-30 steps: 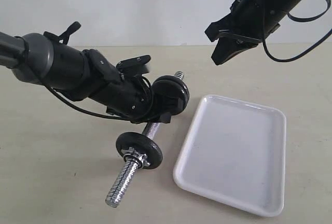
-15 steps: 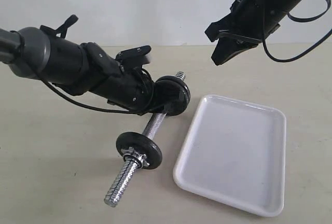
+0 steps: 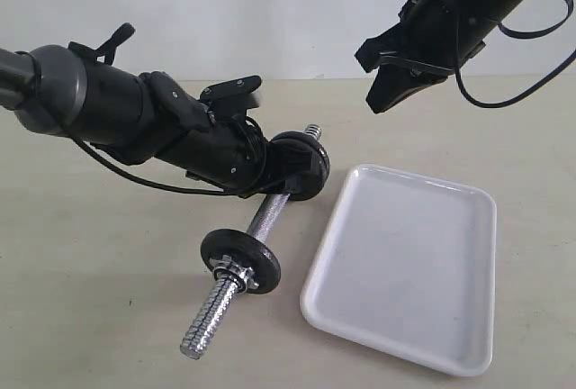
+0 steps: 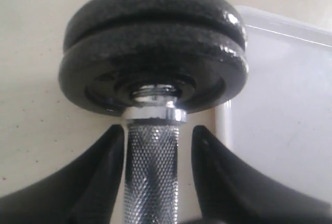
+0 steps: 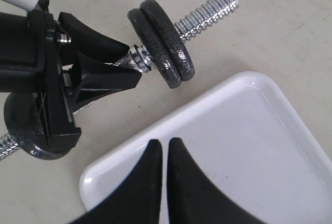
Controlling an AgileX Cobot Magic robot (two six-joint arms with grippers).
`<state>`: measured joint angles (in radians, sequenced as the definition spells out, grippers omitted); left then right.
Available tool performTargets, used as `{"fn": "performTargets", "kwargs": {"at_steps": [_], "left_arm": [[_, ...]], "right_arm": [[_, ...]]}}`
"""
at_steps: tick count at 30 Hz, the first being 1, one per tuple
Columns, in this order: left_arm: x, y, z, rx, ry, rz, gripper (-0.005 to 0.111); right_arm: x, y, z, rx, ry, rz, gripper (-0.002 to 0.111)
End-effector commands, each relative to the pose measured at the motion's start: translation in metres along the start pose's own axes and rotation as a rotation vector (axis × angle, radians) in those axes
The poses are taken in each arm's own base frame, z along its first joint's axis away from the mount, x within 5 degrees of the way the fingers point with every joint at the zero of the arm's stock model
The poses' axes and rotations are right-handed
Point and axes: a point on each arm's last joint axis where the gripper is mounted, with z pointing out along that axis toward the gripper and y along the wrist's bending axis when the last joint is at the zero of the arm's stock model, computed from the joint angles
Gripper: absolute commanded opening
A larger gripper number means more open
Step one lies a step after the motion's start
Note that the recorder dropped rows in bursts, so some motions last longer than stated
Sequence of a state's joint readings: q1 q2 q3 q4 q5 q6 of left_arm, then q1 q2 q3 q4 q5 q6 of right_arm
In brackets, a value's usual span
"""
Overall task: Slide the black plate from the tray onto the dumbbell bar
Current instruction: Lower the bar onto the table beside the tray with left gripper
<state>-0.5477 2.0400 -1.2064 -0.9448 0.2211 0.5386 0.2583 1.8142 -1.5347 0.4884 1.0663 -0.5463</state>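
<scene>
Straddling the dumbbell bar (image 4: pixel 153 182), jaws apart, the left claw (image 4: pixel 158 129) sat just behind the seemingly seated black plate (image 4: pixel 155 6); backing straight off seemed next. The right claw (image 5: pixel 166 143) hung pinched together.

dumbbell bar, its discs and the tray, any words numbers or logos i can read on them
None: no words, numbers, brands or signs show on the dumbbell bar, the stacked black discs, the single disc with the nut or the tray in any view.

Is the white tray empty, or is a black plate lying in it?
Empty. The tray shows only bare white in the exterior view; two black discs sit together on the dumbbell bar.
</scene>
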Motion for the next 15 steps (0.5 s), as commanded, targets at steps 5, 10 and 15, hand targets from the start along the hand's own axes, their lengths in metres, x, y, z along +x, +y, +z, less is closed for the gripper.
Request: {"fn": "performTargets", "kwargs": {"at_steps": [5,10,15], "left_arm": [[-0.0007,-0.0052,-0.0020,0.013,-0.002,0.013,0.040],[-0.0006,-0.0053,-0.0020,0.014,-0.001,0.047,0.054],[-0.0006,-0.0053,-0.0020,0.014,-0.001,0.047,0.064]], "right_arm": [[-0.0013,0.0018,-0.0091,0.002,-0.017,-0.009,0.000],[-0.0013,0.0018,-0.0091,0.002,-0.017,-0.009,0.000],[-0.0013,0.0018,-0.0091,0.002,-0.017,-0.009,0.000]]}}
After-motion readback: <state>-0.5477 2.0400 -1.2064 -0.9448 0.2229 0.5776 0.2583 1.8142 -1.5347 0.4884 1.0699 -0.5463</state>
